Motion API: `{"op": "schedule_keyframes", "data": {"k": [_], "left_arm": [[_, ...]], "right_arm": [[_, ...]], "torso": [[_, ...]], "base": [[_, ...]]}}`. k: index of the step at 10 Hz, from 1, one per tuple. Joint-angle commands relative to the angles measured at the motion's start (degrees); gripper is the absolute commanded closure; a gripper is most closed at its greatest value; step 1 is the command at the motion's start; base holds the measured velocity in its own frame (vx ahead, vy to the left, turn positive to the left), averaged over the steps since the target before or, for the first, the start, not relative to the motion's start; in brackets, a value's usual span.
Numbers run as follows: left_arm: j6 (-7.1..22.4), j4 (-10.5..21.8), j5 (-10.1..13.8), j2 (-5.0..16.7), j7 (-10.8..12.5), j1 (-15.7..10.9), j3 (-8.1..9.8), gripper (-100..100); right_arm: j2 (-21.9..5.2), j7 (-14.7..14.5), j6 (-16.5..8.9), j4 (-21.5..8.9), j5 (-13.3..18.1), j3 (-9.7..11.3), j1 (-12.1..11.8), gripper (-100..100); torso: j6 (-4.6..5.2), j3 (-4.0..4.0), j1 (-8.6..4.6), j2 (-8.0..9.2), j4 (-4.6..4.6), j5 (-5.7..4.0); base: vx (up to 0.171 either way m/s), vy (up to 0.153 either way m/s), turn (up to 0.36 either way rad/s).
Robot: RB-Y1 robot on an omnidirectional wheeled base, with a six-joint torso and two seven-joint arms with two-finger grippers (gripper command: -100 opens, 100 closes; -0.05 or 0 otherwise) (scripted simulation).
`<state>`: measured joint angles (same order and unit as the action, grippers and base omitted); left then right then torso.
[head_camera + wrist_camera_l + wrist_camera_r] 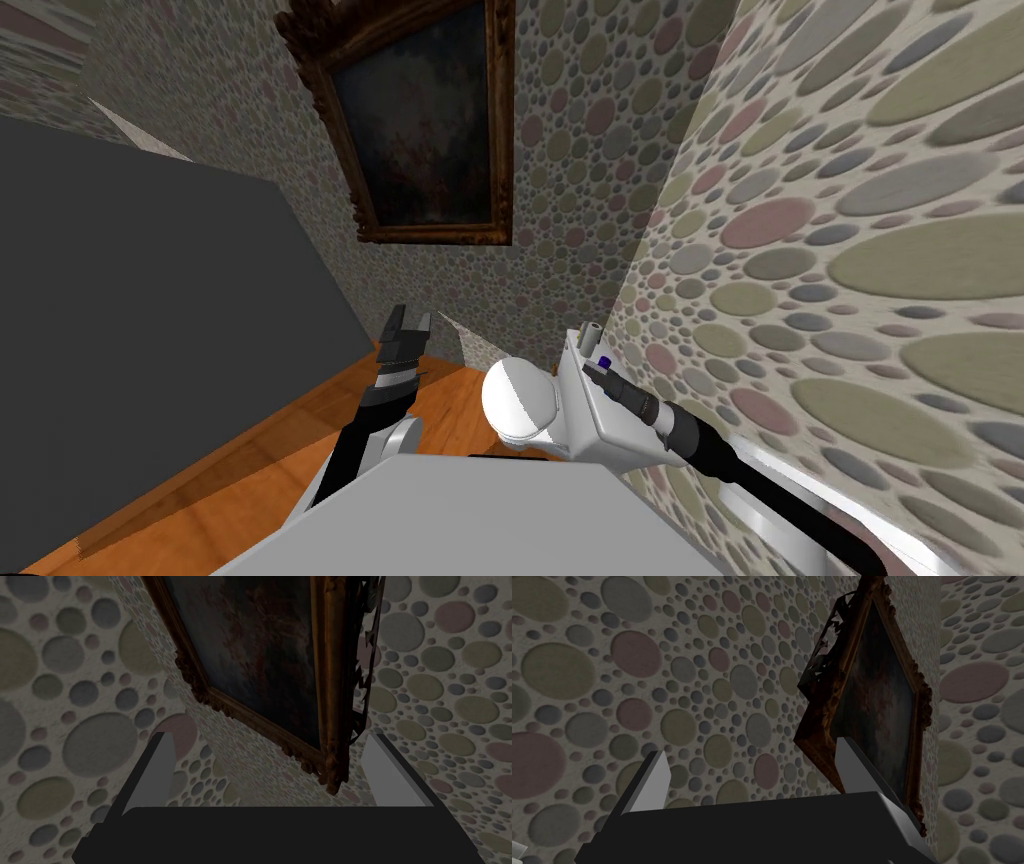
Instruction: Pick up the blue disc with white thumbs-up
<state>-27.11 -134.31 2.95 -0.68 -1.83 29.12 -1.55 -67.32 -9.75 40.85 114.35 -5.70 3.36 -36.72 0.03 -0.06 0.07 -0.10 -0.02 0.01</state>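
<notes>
1. Presently, at the far left of the head view, a dark grey panel [150, 330] stands over an orange floor [230, 480]. No task item is noted there.
2. Left gripper [413, 316] points upward ahead of the chest, well clear of the toilet. Its fingers [157, 771] stand parted with nothing between them. It is idle, in my judgement.
3. White toilet [520, 400] sits at centre, with its tank [585, 420] close beside the spotted wall [850, 250].
4. Blue disc [604, 362]: a small blue item lies on the tank top. It is too small to confirm the thumbs-up mark.
5. Right arm [690, 435] reaches over the tank, its tip just beside the disc; contact cannot be confirmed. Right gripper [753, 746] is released and empty, and it is aimed up the wall rather than at the disc.
6. Assessment: the approach step is in hand and no grasp has been made. The next move calls for turning the right wrist down onto the disc and straddling it before closing, minding the nearby wall and the tank edge.
</notes>
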Motion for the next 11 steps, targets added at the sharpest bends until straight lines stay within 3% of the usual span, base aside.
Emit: {"op": "schedule_keyframes", "data": {"k": [1,11], "left_arm": [[0.00,0.00,0.00,0.00,0.00,0.00,0.00,0],[0.00,0.00,0.00,0.00,0.00,0.00,0.00,0]], "right_arm": [[-2.86,-0.43,-0.09,-0.83,0.17,0.43,0.17,-100],[-18.84,-4.59,-0.10,-7.14,2.18,2.02,-3.81,-100]], "torso": [[0.00,0.00,0.00,0.00,0.00,0.00],[0.03,0.04,0.04,0.07,0.02,0.01]], "base": [[0.027,-0.002,0.107],[0.016,0.002,0.087]]}}
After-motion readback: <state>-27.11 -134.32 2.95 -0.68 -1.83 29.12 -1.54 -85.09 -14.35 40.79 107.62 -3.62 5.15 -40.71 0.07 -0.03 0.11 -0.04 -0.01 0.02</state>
